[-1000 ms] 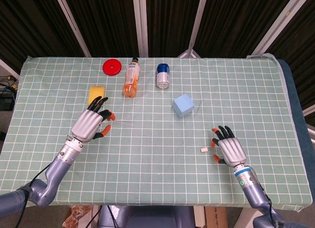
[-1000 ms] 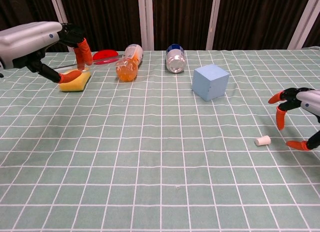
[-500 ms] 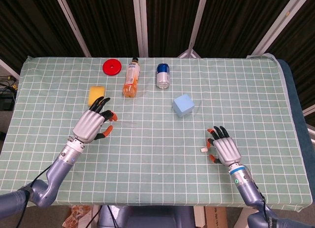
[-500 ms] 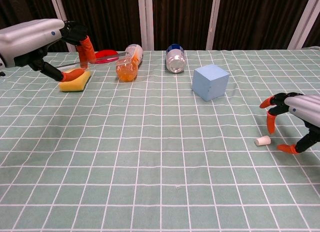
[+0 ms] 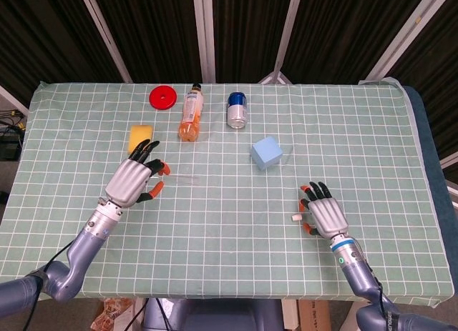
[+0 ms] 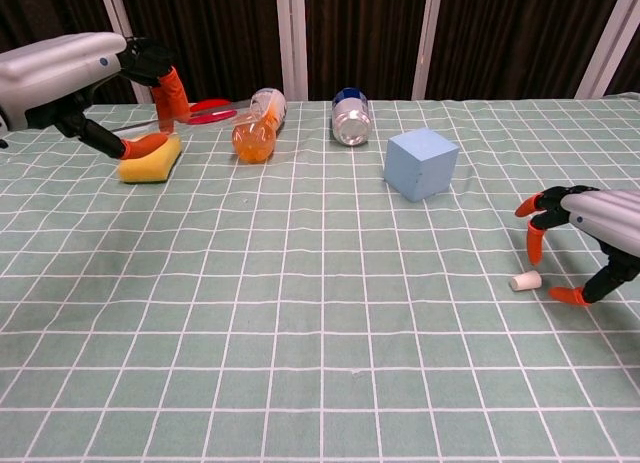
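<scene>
Since a second ago my right hand [image 5: 325,213] has slid leftward toward the small white piece [image 5: 295,218], while my left hand [image 5: 134,179] has barely shifted.

From the head view, the counter [image 5: 358,131] carries a green checked cloth, with dark curtains and pale frame posts behind it. My left hand hovers just below the yellow sponge [image 5: 140,136], its fingers spread and holding a thin, clear object. My right hand lies just right of the white piece, fingers apart, nothing in them. Along the far side lie a red disc [image 5: 163,97], an orange bottle [image 5: 189,114] on its side and a can [image 5: 237,109]; a blue cube [image 5: 266,153] sits nearer the middle. My left arm runs off the left edge, my right off the lower edge.

From the chest view, my left hand [image 6: 150,78] hangs over the sponge [image 6: 150,161], orange-tipped fingers [image 6: 172,93] apart; whether the thumb touches the sponge I cannot tell. My right hand [image 6: 580,233] is cut off at the right edge, its fingers arched on either side of the white piece [image 6: 526,280] without clearly touching it. The red disc [image 6: 210,108] is partly hidden behind my left fingers.
</scene>
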You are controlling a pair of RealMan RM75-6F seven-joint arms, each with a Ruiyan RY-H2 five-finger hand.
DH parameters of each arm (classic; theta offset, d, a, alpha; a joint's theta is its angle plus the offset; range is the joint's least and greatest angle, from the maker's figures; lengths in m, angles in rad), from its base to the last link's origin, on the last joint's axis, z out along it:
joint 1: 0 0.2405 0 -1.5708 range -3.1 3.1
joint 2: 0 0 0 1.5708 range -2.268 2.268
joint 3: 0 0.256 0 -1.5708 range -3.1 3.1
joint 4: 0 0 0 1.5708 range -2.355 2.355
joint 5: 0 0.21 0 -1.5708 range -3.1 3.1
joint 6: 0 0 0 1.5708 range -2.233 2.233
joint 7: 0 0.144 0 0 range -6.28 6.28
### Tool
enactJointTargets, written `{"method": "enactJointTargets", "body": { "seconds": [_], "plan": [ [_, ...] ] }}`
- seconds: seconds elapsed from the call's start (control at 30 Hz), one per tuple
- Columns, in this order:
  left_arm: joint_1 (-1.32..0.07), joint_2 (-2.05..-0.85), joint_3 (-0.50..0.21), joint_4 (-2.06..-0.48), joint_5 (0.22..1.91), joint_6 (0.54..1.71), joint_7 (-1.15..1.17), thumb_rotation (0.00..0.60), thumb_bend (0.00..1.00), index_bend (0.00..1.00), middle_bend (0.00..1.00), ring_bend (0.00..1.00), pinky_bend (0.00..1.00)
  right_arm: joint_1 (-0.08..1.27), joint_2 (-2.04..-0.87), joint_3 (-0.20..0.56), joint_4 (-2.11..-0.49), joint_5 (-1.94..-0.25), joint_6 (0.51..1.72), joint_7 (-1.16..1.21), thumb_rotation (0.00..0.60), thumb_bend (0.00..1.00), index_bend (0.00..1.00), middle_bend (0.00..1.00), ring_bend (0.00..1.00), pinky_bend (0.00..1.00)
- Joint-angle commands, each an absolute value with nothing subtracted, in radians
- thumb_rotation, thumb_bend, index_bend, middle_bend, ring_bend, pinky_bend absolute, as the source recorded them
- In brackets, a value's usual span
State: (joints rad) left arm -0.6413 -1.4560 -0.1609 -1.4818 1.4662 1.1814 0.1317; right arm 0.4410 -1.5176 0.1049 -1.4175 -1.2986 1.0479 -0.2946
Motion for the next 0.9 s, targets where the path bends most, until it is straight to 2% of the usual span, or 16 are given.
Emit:
{"method": "enactJointTargets", "body": {
  "seconds": [0.03, 0.77, 0.9],
  "plan": [
    [-0.642, -1.456, -0.161, -1.481, 1.466, 1.181, 0.131, 0.600, 0.66, 0.47, 0.50, 0.07, 0.00, 0.444, -1.521, 0.102, -1.412, -1.294, 1.044, -0.300, 0.600, 0.31, 0.48, 0.16, 0.00, 0.00],
    [-0.642, -1.453, -0.159, -1.475, 1.462, 1.186, 0.119, 0.600, 0.66, 0.47, 0.50, 0.07, 0.00, 0.463, -1.552, 0.103, -1.399, -1.257, 1.039, -0.327, 0.600, 0.31, 0.48, 0.17, 0.00, 0.00],
    [-0.641, -1.456, -0.157, -1.473, 1.460, 1.186, 0.118, 0.600, 0.66, 0.47, 0.50, 0.07, 0.00, 0.463, -1.556, 0.102, -1.400, -1.247, 1.039, -0.333, 0.600, 0.34, 0.51, 0.17, 0.00, 0.00]
  ]
}}
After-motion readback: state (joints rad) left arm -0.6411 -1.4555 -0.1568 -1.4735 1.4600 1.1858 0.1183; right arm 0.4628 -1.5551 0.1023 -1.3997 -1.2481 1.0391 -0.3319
